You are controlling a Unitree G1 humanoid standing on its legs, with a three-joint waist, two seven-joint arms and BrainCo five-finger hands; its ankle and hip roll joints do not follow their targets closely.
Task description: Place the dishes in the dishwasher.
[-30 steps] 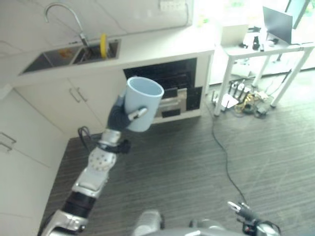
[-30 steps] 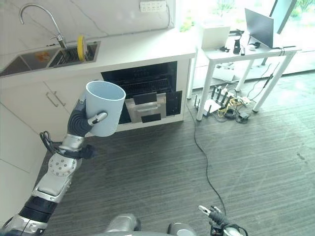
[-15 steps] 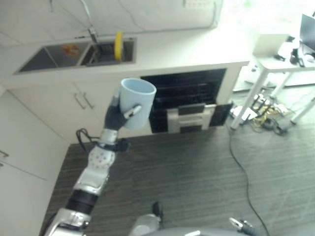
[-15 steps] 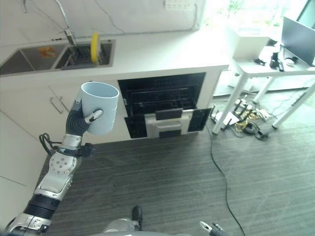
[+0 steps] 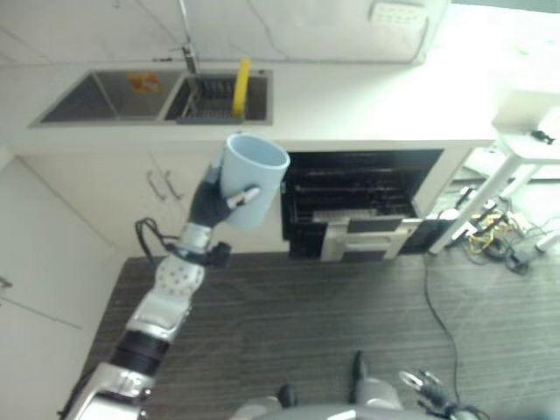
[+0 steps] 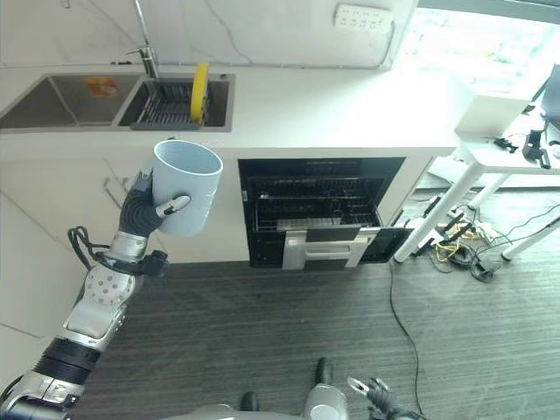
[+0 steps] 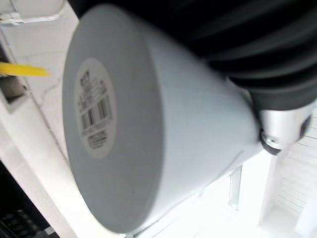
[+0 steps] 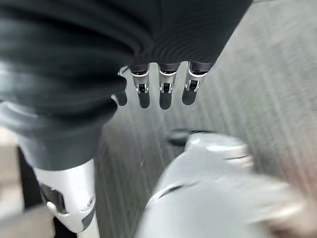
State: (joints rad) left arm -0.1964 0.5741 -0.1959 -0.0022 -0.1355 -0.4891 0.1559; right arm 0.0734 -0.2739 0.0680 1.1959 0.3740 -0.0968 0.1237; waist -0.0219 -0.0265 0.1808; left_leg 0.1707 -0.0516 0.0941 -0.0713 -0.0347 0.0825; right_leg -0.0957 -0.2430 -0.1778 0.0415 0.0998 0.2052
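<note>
Up before the open dishwasher [image 6: 319, 219], left hand [image 6: 140, 208] grips the pale-blue cup [image 6: 185, 186], palm hidden; right hand [image 8: 158, 89] hangs relaxed.

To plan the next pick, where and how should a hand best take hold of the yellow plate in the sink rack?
Probably by its upper rim: the yellow plate stands on edge in the sink rack, so a pinch from above across its thin edge suits it.
</note>
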